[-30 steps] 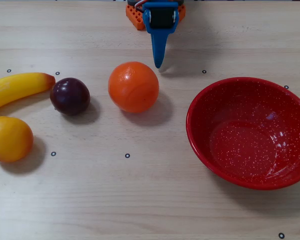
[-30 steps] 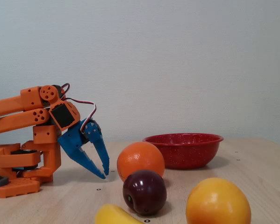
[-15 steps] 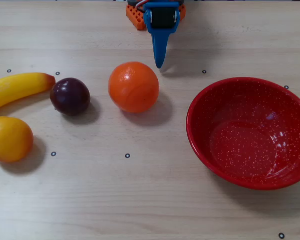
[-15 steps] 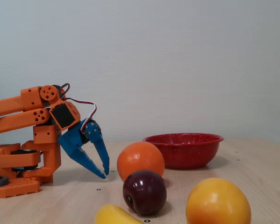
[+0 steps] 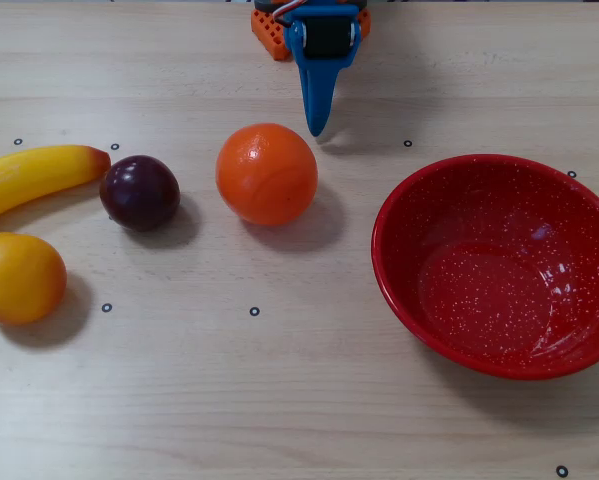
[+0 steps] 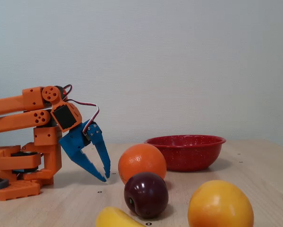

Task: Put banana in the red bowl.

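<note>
The banana (image 5: 34, 176) lies at the table's (image 5: 279, 400) left edge in the overhead view, well apart from the pincer (image 6: 105, 177) (closed, holding nothing) beside the orange (image 5: 267, 173).

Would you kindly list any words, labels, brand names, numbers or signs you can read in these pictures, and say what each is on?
None: no readable text on the gripper, banana, red bowl or table.
The table's small ring marks carry no characters.
</note>
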